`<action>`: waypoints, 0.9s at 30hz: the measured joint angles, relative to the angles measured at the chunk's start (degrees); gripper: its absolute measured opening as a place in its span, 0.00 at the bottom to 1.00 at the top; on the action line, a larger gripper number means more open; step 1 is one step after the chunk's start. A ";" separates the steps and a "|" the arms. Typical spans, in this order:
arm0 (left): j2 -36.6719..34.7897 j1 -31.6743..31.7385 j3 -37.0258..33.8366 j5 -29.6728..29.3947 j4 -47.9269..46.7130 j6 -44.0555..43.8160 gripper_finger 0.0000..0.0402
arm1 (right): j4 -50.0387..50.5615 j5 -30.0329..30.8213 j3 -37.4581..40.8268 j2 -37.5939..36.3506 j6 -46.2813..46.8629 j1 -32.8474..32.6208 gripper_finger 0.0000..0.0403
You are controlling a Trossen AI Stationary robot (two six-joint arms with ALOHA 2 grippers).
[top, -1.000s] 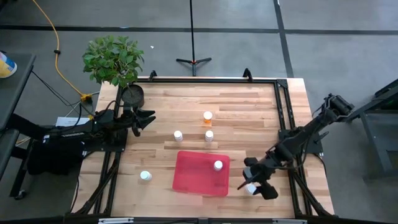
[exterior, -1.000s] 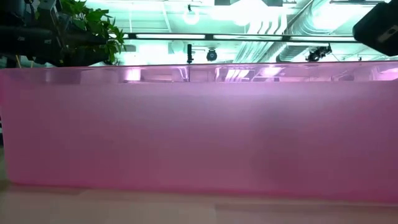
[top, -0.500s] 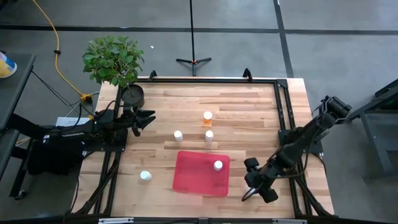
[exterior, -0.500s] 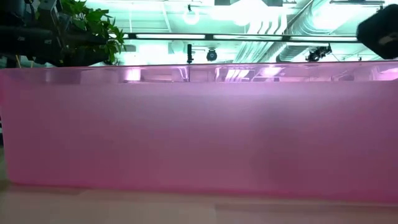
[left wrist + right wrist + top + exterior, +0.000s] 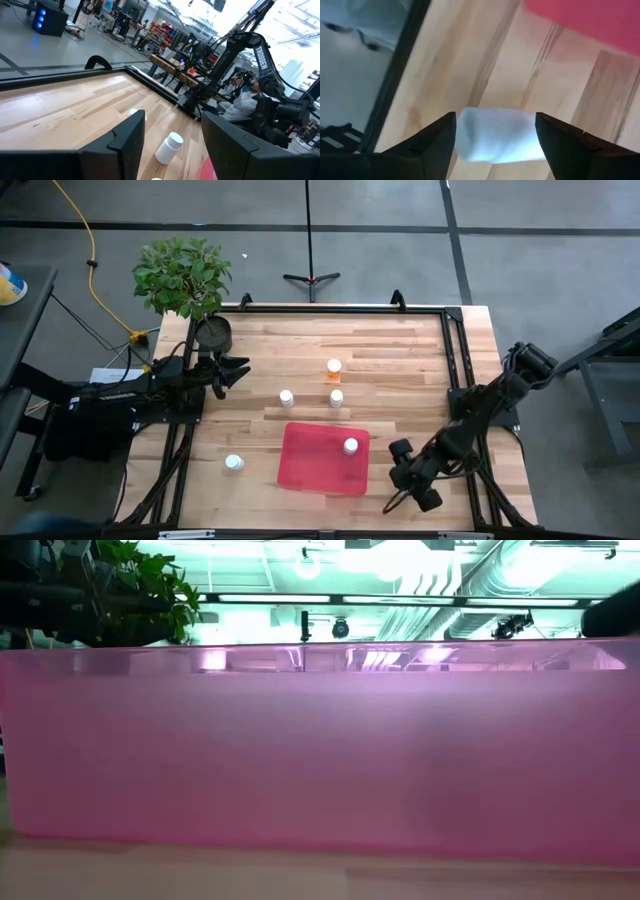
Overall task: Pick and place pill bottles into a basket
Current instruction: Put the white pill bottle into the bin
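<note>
Hovering low by the bench's front right corner, the right gripper (image 5: 408, 477) has a white pill bottle (image 5: 495, 136) between its open jaws, just beside the red basket (image 5: 315, 463), which holds one bottle (image 5: 351, 446). Four bottles stand on the bench. Left gripper (image 5: 232, 372) waits near the left edge, jaws apart, empty.

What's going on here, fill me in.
The right gripper is down at the table's near right corner beside the red basket, with a white pill bottle between its fingers. One bottle is in the basket; four more stand on the table, including an orange one. The left gripper waits, open, by the plant pot.
</note>
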State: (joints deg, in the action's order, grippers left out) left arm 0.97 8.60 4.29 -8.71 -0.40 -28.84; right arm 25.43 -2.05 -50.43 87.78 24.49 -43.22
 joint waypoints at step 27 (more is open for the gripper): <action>0.01 0.01 0.00 0.04 -0.22 -0.01 0.57 | 7.35 1.93 -0.04 0.05 -22.53 -0.01 0.65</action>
State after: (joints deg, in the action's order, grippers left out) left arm 0.98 8.61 4.29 -8.67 -0.62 -28.85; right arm 32.78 -0.12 -50.48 87.83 1.96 -43.23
